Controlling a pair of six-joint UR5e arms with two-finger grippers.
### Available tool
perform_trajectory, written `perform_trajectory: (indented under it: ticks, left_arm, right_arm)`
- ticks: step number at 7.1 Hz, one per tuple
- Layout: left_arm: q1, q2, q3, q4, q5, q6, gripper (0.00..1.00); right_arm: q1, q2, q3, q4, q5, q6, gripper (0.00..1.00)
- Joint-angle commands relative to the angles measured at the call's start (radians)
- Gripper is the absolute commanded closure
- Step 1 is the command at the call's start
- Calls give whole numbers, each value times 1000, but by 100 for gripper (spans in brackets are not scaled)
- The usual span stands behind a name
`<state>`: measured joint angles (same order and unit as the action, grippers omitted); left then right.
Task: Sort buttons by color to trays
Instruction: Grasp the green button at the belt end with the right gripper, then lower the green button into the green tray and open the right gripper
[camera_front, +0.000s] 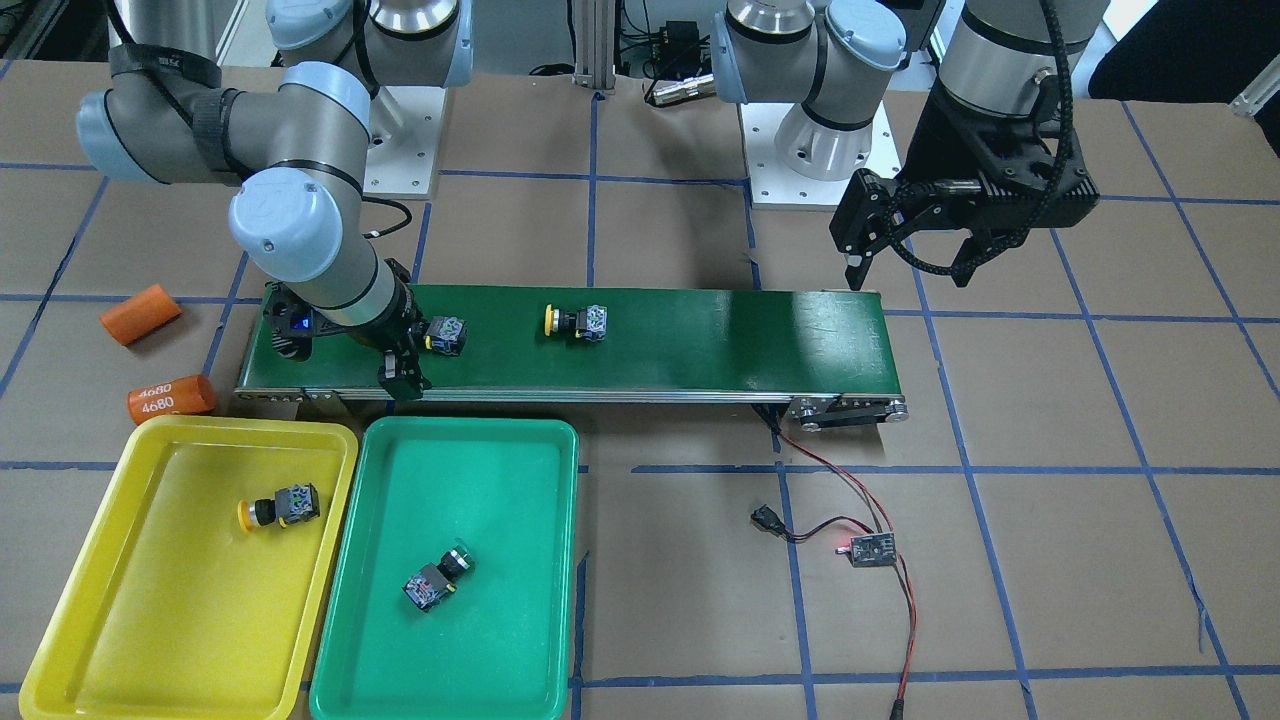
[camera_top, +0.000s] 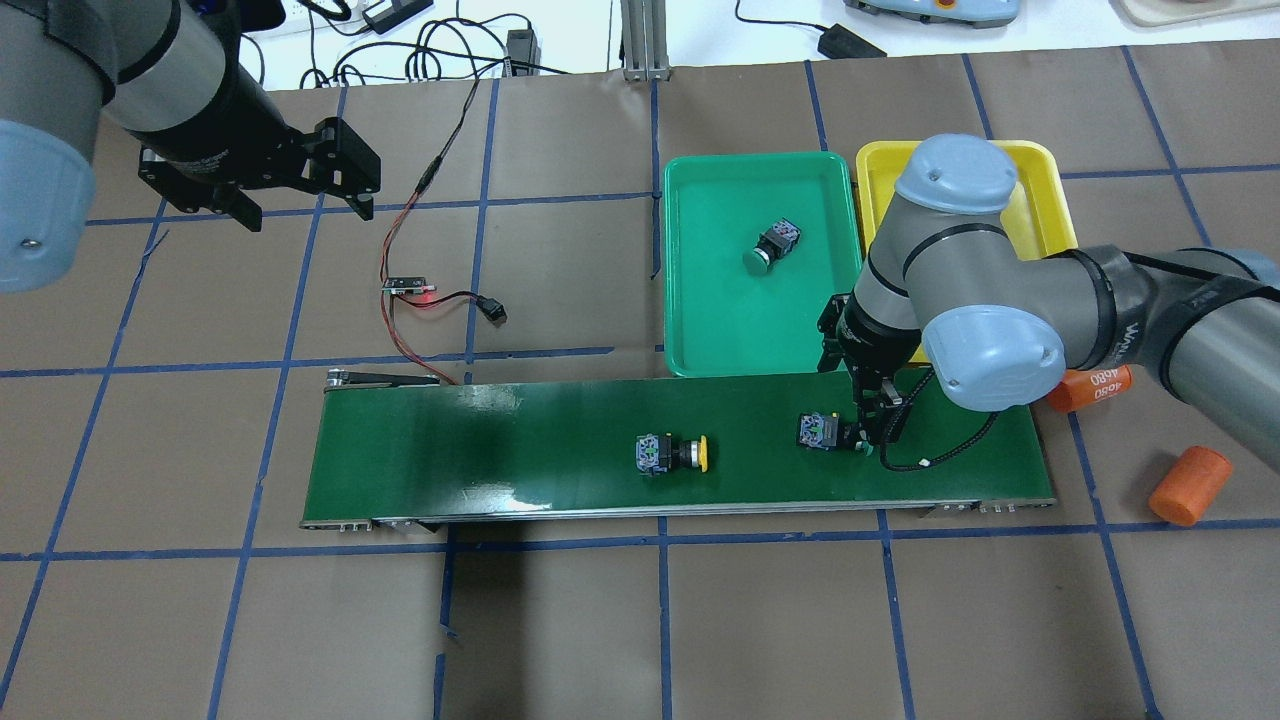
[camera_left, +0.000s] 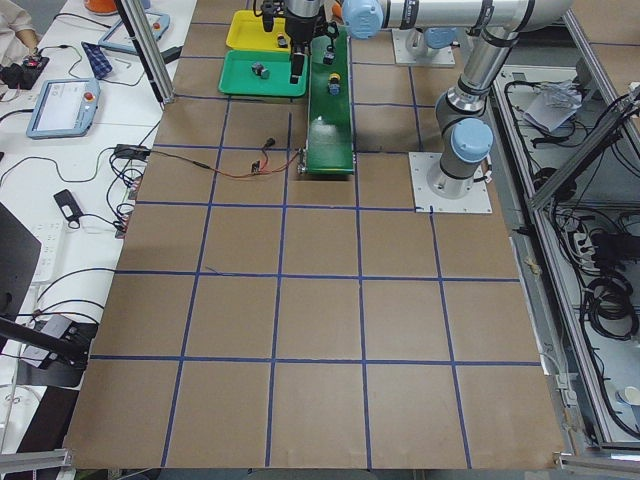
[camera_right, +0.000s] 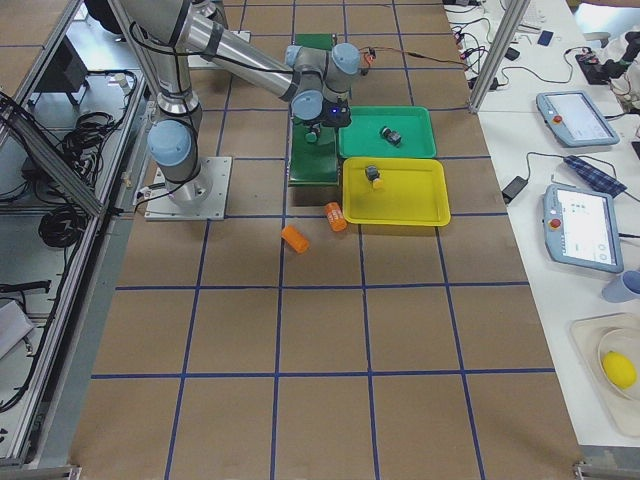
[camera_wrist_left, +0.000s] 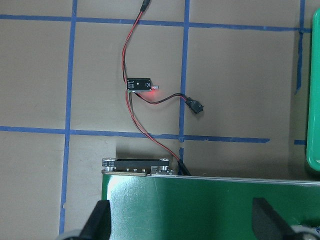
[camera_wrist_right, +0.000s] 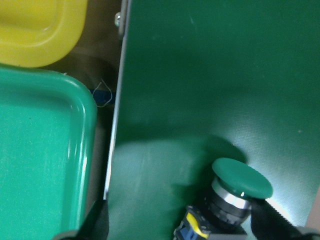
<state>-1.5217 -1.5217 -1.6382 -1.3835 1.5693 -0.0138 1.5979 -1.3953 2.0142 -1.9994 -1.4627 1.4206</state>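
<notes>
A green-capped button (camera_wrist_right: 240, 180) lies on its side on the belt between the fingers of my open right gripper (camera_wrist_right: 182, 222), close to the right finger (camera_wrist_right: 272, 222). Seen from the front, that button (camera_front: 445, 335) sits just beside the right gripper (camera_front: 405, 355). A yellow-capped button (camera_front: 577, 321) lies further along the belt. The yellow tray (camera_front: 90, 600) holds one yellow button (camera_front: 280, 507). In the green tray (camera_front: 520, 620) lies one green button (camera_front: 438, 578). My left gripper (camera_top: 300, 195) hangs open and empty above the table, off the belt's other end.
The dark-green conveyor belt (camera_front: 700, 340) runs behind both trays. Two orange cylinders (camera_front: 140, 313) (camera_front: 172, 398) lie past its end by the yellow tray. A small circuit board (camera_front: 868, 550) with red and black wires lies on the table near the belt's other end.
</notes>
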Motion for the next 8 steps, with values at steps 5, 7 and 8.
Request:
perform_trajectory:
  ticks: [5, 7, 8]
  left_arm:
    - [0, 0, 0, 0, 0, 0, 0]
    - [0, 0, 1, 0, 0, 0, 0]
    - [0, 0, 0, 0, 0, 0, 0]
  right_arm:
    - [-3, -74, 23, 79, -57, -51, 0]
    - [-16, -62, 43, 65, -109, -86, 0]
    - [-16, -56, 46, 65, -111, -91, 0]
